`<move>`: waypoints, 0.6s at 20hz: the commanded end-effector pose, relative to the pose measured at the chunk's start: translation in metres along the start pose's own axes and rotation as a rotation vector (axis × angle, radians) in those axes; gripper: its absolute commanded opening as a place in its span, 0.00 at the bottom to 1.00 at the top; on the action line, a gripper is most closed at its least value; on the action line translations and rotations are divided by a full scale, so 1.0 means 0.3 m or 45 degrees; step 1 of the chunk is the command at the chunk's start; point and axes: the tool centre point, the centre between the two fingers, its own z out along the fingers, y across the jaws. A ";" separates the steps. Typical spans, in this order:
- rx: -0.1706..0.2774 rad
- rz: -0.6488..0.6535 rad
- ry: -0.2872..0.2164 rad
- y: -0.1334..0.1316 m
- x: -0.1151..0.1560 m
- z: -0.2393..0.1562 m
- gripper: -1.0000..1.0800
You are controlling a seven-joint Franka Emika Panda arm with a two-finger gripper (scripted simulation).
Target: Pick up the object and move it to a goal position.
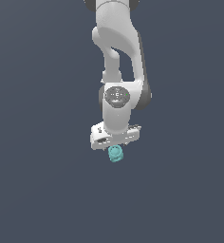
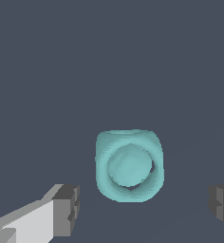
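The pincer [image 2: 142, 209] is being held wide apart, with nothing gripped. The teal object [image 2: 128, 165] is being framed between the grey fingertips [image 2: 66, 209], untouched, directly beneath the white arm [image 1: 117, 61].

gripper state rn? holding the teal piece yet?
Gripper: open, fingers apart on either side of the teal piece, not touching it.

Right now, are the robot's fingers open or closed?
Open. In the wrist view the two gray fingers stand wide apart, with the little teal piece sitting between them, touched by neither.
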 end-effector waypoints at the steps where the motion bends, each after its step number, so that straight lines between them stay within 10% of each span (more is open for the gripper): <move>1: 0.004 -0.027 -0.004 -0.006 0.008 0.028 0.96; 12: 0.007 -0.041 -0.009 -0.011 0.010 0.078 0.96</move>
